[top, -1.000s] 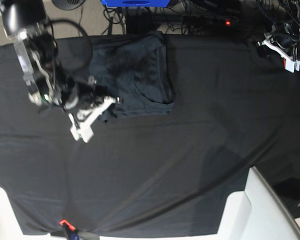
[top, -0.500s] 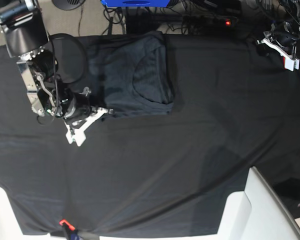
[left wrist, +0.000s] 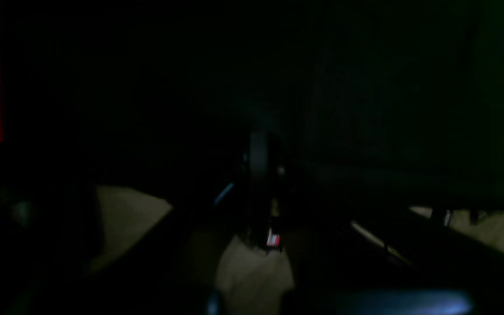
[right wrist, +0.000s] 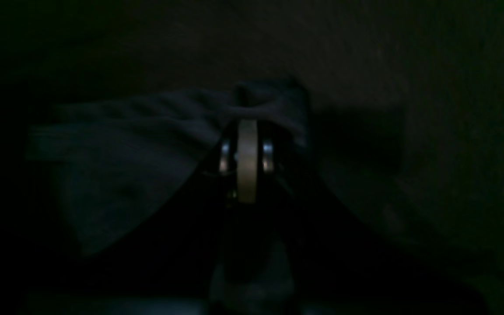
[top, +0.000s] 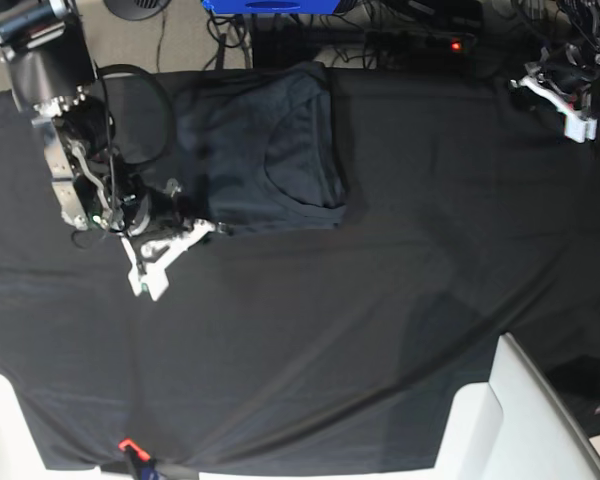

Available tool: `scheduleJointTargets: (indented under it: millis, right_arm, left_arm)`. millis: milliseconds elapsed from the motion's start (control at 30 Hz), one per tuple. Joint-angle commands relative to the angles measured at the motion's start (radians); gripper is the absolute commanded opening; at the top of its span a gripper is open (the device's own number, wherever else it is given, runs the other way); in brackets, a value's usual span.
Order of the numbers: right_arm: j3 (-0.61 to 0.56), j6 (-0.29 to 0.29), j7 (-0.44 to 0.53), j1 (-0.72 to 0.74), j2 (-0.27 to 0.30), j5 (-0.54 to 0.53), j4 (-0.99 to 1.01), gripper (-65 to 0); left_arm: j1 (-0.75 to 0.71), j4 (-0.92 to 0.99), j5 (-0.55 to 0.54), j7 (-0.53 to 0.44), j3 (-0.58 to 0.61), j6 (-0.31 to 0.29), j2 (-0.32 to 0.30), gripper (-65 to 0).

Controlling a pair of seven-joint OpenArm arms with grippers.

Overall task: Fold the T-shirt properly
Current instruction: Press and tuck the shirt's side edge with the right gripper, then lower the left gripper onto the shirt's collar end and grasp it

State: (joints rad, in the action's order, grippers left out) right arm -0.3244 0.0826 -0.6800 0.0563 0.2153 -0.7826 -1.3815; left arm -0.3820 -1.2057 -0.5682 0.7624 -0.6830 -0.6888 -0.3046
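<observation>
- The T-shirt (top: 265, 150) lies folded into a rough rectangle on the black cloth (top: 380, 330), up near the table's far edge and towards the left in the overhead view, with its neckline curve showing on top.
- The right gripper (top: 148, 268) sits low over the black cloth just off the shirt's near left corner, its white fingers (top: 165, 255) pointing towards the shirt.
- Its jaws are pressed together with nothing between them; in the right wrist view the closed tips (right wrist: 247, 159) show as one pale strip, and the shirt (right wrist: 147, 144) lies beyond them, bunched a little at the nearest corner.
- From the overhead view, the gripper looks just beside the shirt's corner; whether it touches the fabric I can't make out.
- The left gripper (top: 560, 100) hangs at the far right corner of the table, well apart from the shirt, over the edge of the cloth.
- Its jaws are closed too, and it carries nothing; the left wrist view is too dark to show more than a dim outline of the fingers (left wrist: 258, 175).
- A blue box (top: 270, 5) stands on the floor just past the table's far edge, behind the shirt, among black cables (top: 400, 30).
- A white panel (top: 525, 420) angles in at the near right corner.
</observation>
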Motion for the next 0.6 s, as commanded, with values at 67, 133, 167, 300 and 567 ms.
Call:
scheduleJointTargets:
  millis: [67, 133, 167, 300, 567]
  right_arm:
    - [0.003, -0.008, 0.072, -0.065, 0.046, -0.018, -0.212, -63.6]
    - [0.005, -0.008, 0.107, -0.117, 0.068, -0.018, -0.298, -63.6]
    - [0.005, -0.007, 0.113, -0.134, 0.078, -0.018, -0.31, -63.6]
    - [0.005, -0.008, 0.119, -0.177, 0.092, -0.018, -0.27, -63.6]
    - [0.066, -0.014, 0.121, -0.233, 0.092, -0.016, -0.129, -63.8]
  left_arm:
    - [-0.001, -0.059, 0.026, -0.013, 0.041, -0.009, -0.012, -65.0]
    - [-0.001, -0.115, 0.037, -0.005, 0.073, -0.009, -0.001, -65.0]
    - [-0.002, -0.156, 0.037, 0.001, 0.096, -0.009, 0.009, -65.0]
    - [-0.038, -0.375, 0.032, 0.09, 0.185, -0.009, 0.043, -65.0]
    - [0.01, -0.431, -0.346, 0.211, 0.236, -0.009, 0.077, -25.8]
